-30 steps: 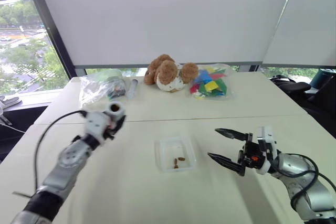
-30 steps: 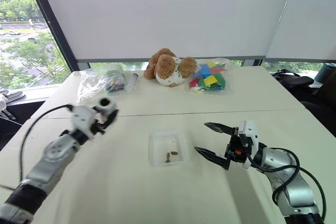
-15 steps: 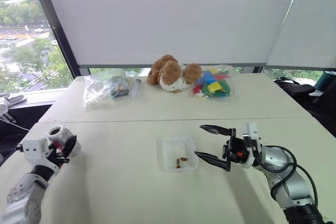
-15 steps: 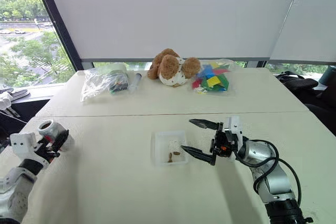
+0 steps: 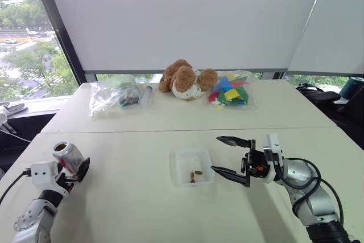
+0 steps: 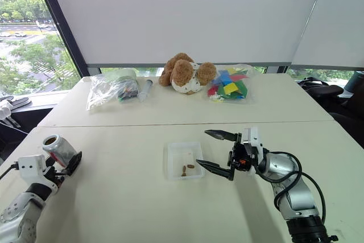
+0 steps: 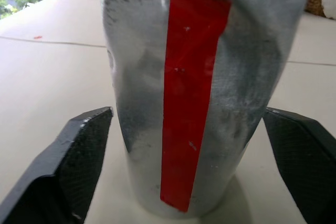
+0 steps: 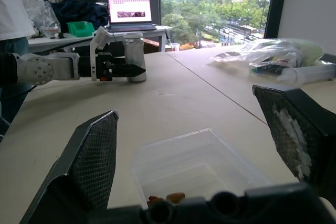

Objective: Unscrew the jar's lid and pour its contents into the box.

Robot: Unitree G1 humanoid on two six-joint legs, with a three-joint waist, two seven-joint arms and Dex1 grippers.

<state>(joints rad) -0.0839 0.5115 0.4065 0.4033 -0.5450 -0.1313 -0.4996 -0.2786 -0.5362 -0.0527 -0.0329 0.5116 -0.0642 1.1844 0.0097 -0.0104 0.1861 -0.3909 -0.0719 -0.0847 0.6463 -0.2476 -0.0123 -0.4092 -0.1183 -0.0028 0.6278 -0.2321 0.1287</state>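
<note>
The jar (image 6: pixel 58 149) stands with its open mouth up on the worktop (image 6: pixel 125 197), far out on my left side. Its red stripe (image 7: pixel 191 87) faces my left tool (image 6: pixel 67 163). The jar sits right between that tool's two black fingers (image 7: pixel 79 156). The fingers are spread apart, and there is a small gap on each side of the jar, so they are not squeezing it.

The box (image 6: pixel 183 160) lies flat on the worktop in the middle, well apart from the jar. A few small brown bits, the contents (image 6: pixel 186 168), lie inside the box near its front edge.

My right tool (image 6: pixel 206 149) hangs just beside the right side of the box, pointing toward it. Its two fingers are spread wide apart and hold nothing.

At the far edge of the worktop sit a teddy bear (image 6: pixel 185 75) and some clear bags (image 6: pixel 111 88).
</note>
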